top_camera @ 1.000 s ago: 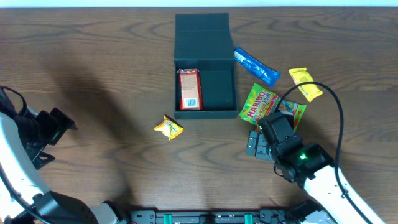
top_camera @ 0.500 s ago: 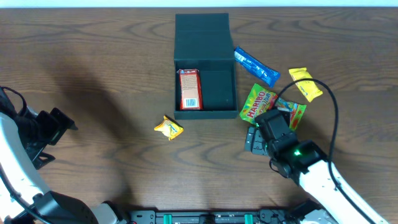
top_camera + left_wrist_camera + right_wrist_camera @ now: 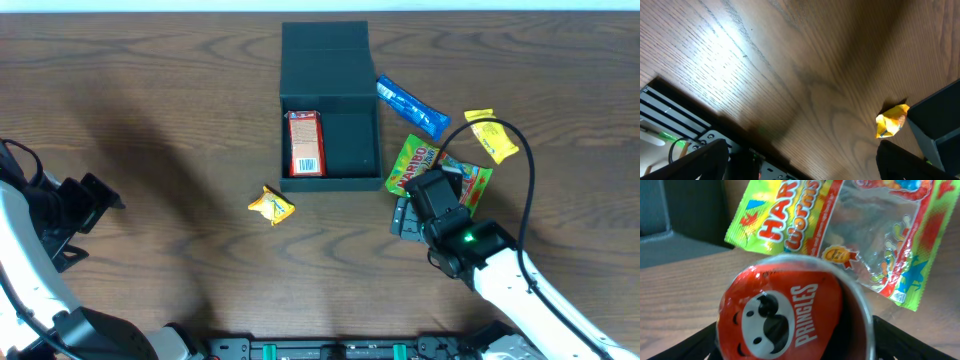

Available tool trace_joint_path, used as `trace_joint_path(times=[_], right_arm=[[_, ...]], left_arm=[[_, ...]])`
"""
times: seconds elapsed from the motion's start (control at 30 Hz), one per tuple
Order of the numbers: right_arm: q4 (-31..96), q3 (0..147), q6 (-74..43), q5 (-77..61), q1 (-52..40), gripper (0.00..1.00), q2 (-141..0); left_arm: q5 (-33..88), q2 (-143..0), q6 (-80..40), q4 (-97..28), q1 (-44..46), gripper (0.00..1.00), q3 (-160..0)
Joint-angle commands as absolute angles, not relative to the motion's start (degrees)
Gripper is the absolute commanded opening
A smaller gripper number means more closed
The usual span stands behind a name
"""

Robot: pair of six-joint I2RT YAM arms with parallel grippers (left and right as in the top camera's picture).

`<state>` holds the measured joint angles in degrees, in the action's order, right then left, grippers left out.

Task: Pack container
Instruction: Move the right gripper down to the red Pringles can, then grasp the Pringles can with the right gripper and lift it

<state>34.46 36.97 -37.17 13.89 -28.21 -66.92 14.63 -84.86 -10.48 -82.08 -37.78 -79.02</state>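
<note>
One item in: a red packet (image 3: 305, 143) lies along the left side of the open container (image 3: 355, 145), which sits far-centre on the tabletop (image 3: 160, 100) with its right half bare.
Right arm: the right gripper (image 3: 800, 341) is low over a Pringles tub (image 3: 790, 307), near and right of the container. Its jaws stand either side of the foil lid; this close view does not show whether they pinch it.
Crowding: a Haribo bag (image 3: 840, 225) lies just beyond the tub, apparently touching it.
Grasp: close squarely across the round wall, then lift straight up so the bag is not dragged along.
Placement: the bare right half looks the fitting slot; clear the near wall and lower, don't drop.
Left arm: the left gripper (image 3: 805, 162) hangs at the left edge, jaws wide and empty, a yellow packet (image 3: 891, 121) ahead.
</note>
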Motion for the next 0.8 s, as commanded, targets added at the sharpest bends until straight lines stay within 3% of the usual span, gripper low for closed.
trace_joint_path(times=[0.0, 0.23, 0.77], right_arm=[[33.8, 36.6, -37.6, 16.6, -27.9, 0.9, -66.9], [33.0, 36.6, -37.6, 16.5, -27.0, 0.76, -66.9], [36.1, 37.5, -37.6, 11.8, -27.0, 0.72, -61.3]], left_arm=[[14.4, -84.7, -10.5, -82.3, -38.0, 0.95, -79.7], [14.4, -84.7, -10.5, -82.2, -38.0, 0.95, -79.7], [14.4, -84.7, -10.5, -82.2, -38.0, 0.95, -79.7]])
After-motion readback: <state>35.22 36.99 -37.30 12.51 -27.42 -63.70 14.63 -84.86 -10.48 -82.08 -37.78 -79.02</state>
